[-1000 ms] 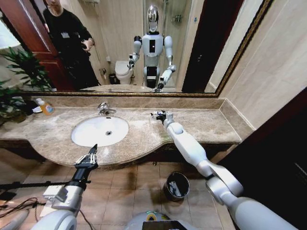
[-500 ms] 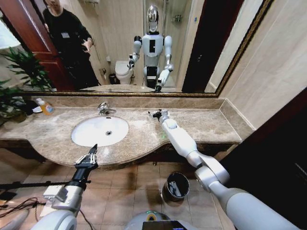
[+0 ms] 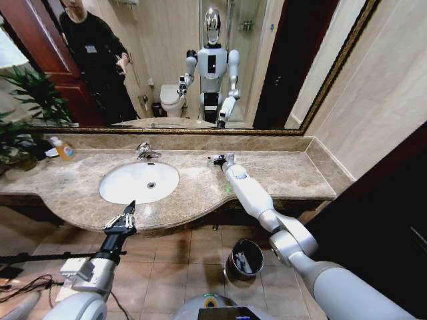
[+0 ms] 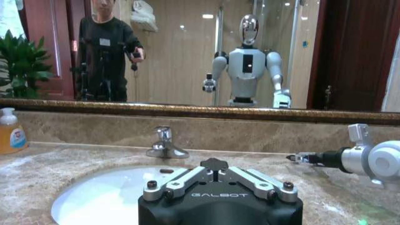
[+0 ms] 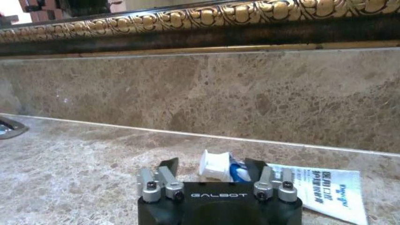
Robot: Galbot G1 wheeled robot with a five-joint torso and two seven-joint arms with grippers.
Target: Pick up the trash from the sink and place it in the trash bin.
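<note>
A blue-and-white tube of trash (image 5: 315,186) with a white cap lies on the brown marble countertop (image 3: 280,175), to the right of the sink (image 3: 139,181) and close to the backsplash. My right gripper (image 5: 212,163) is open and low over the counter, one finger on either side of the tube's cap. In the head view the right gripper (image 3: 215,160) reaches across from the right. My left gripper (image 3: 130,208) is shut and hangs at the counter's front edge before the sink (image 4: 93,197). The trash bin (image 3: 245,259) stands on the floor below, with white bits inside.
A chrome tap (image 3: 143,152) stands behind the basin and a bottle of orange liquid (image 3: 63,149) sits at the far left. A gold-framed mirror (image 3: 200,67) rises behind the counter. A plant (image 3: 20,113) fills the left corner. Tiled floor lies around the bin.
My right arm has pushed a little farther toward the wall and to the left, taking its gripper up to the tube. The left arm has stayed where it was.
</note>
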